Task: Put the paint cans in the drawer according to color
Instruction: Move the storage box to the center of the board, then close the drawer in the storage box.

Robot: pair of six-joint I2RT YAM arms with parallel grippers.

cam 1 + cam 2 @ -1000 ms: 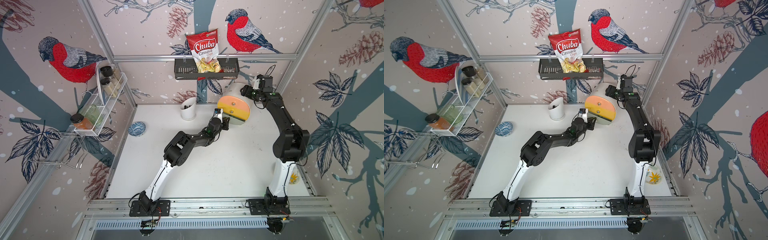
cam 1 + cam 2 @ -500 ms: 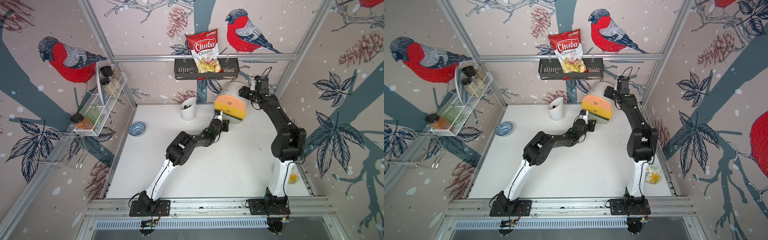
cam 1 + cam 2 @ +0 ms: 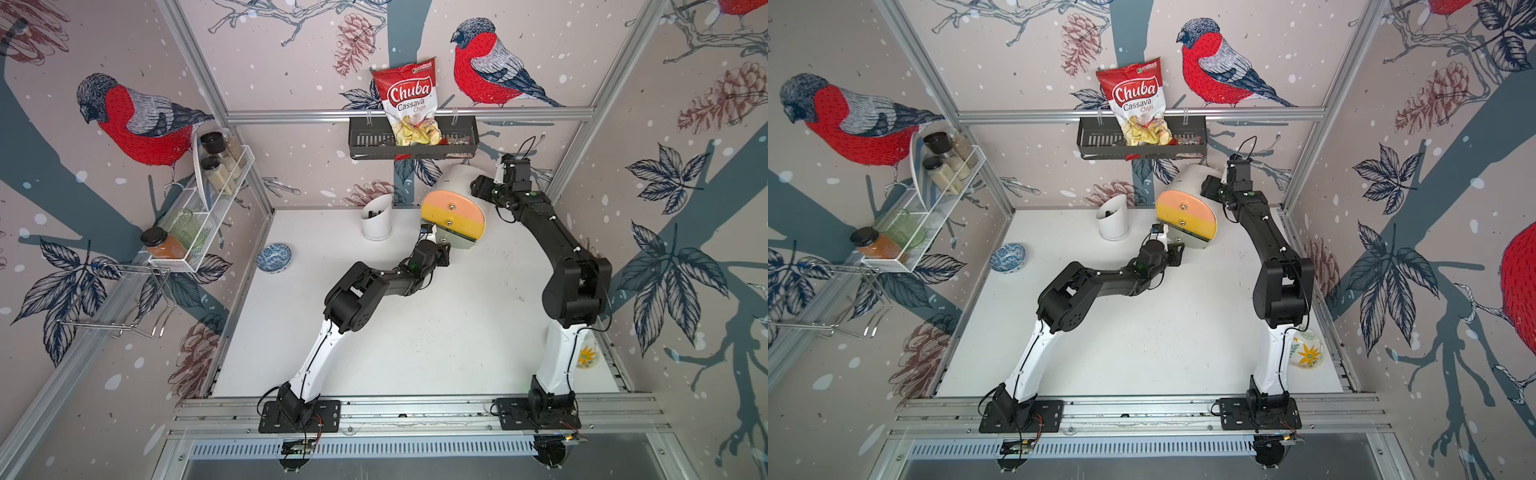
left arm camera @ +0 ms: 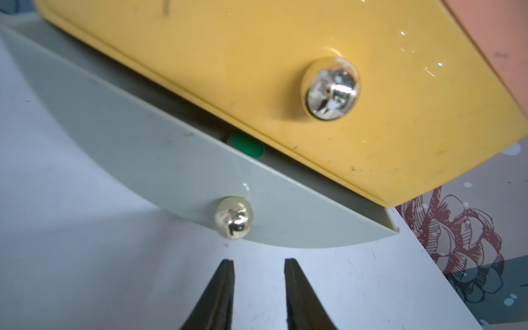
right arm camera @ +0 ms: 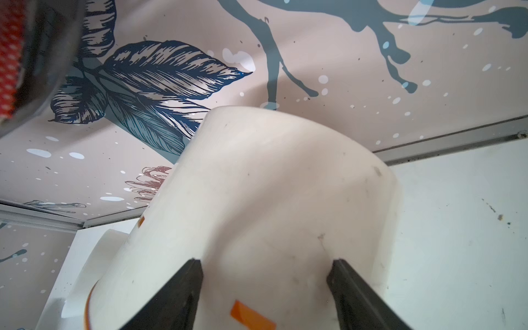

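The drawer (image 3: 453, 218) (image 3: 1185, 218) is a white barrel chest with peach, yellow and grey-green fronts, tilted at the back of the table. My right gripper (image 5: 265, 264) (image 3: 478, 189) is open against its white body from behind. The grey-green front (image 4: 171, 160) stands slightly pulled out. In the gap under the yellow front (image 4: 228, 57) a green paint can (image 4: 246, 144) shows. My left gripper (image 4: 258, 264) (image 3: 441, 241) is open a little, empty, just short of the grey-green front's metal knob (image 4: 233, 217). No other paint cans are in view.
A white slant-topped holder cup (image 3: 376, 218) stands left of the chest. A blue bowl (image 3: 273, 257) sits by the left wall. A wire shelf with jars (image 3: 208, 195) and a black rack with a chips bag (image 3: 411, 141) hang on the walls. A flowered bowl (image 3: 1306, 351) lies behind the right arm.
The chest has shifted left and tipped further with my right gripper on it. My left gripper's jaws have parted slightly and stand clear of the lower knob.
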